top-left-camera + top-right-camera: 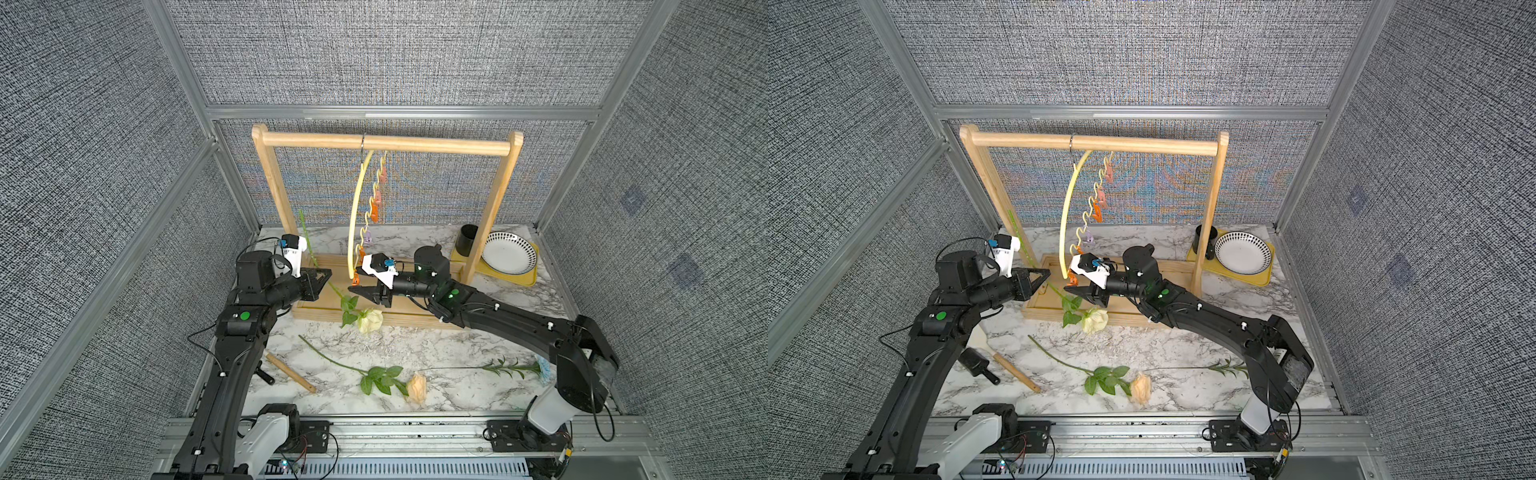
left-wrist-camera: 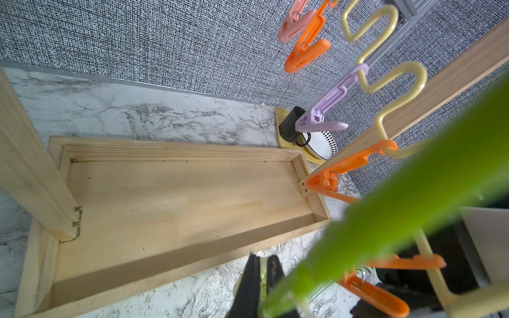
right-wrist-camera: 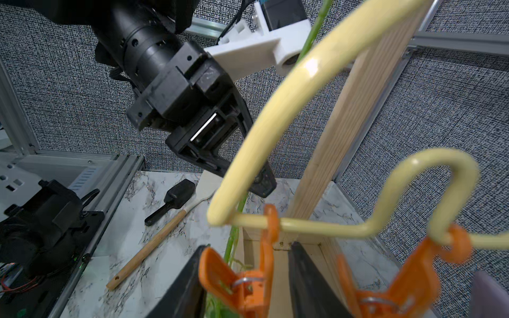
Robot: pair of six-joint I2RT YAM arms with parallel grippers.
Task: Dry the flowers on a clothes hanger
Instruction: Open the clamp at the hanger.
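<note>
The pale yellow clothes hanger (image 1: 356,208) (image 1: 1065,216) hangs edge-on from the wooden rack bar, with clips along its wavy bar. My left gripper (image 1: 329,273) (image 1: 1047,273) (image 2: 263,261) is shut on the green stem (image 2: 385,214) of the cream-white rose (image 1: 370,320) (image 1: 1095,319), whose bloom hangs in the air below the gripper. My right gripper (image 1: 352,290) (image 3: 249,247) stands open around the hanger's lowest orange clip (image 3: 242,278); one finger touches a clip handle, the other is slightly apart. The peach rose (image 1: 417,386) and the pale blue bloom (image 1: 544,370) lie on the marble table.
The light-wood rack (image 1: 386,145) stands on its tray base (image 1: 332,309). A black cup (image 1: 468,241) and a patterned plate (image 1: 509,252) sit on a yellow tray (image 1: 528,279) at the back right. A wooden-handled spatula (image 1: 291,372) and a black scoop (image 1: 980,365) lie front left.
</note>
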